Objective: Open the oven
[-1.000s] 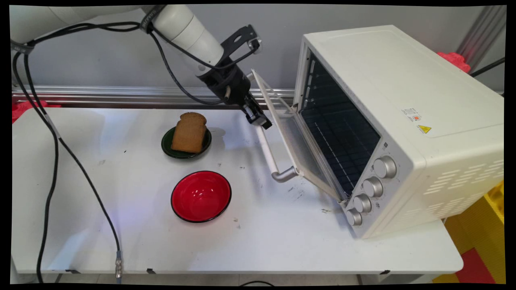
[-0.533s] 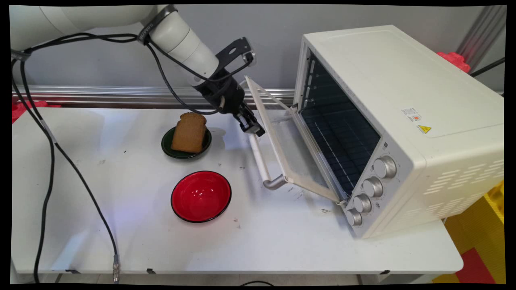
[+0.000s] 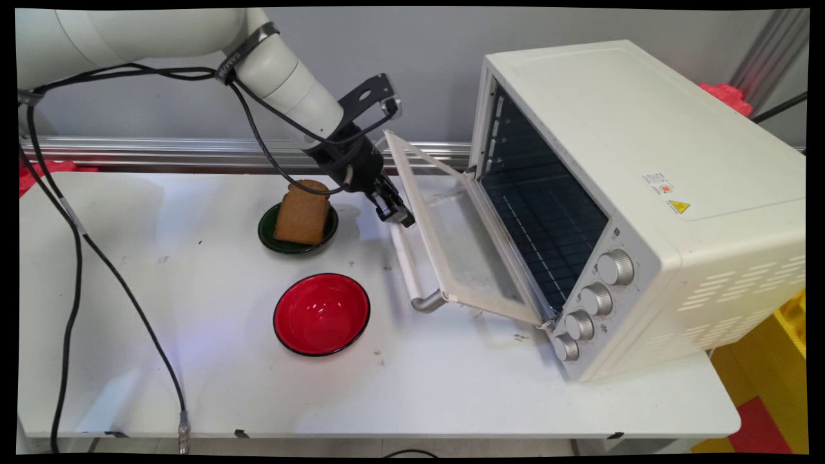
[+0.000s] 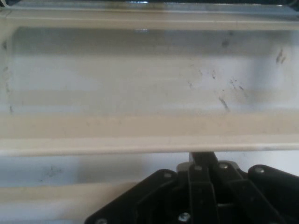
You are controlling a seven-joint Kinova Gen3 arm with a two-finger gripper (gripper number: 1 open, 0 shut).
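Clearly the end effector [image 3: 394, 212], closed and pressed against the oven door at frame centre, could slip off. Then the half-lowered door [image 3: 451, 238] may drop onto the table [image 3: 193, 386], or swing toward the bread [image 3: 301, 212].

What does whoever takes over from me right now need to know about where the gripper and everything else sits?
Gripper: at the far end of the handle of the oven door; it is shut.
Oven door: partly open, tilted down towards the table, not flat. The hand view is filled by the door's glass.
Toaster oven: on the table's right side, rack inside, nothing seen on it.
Bread slice: propped on the green plate, just left of the gripper.
Red bowl: empty, nearer the camera than the plate.
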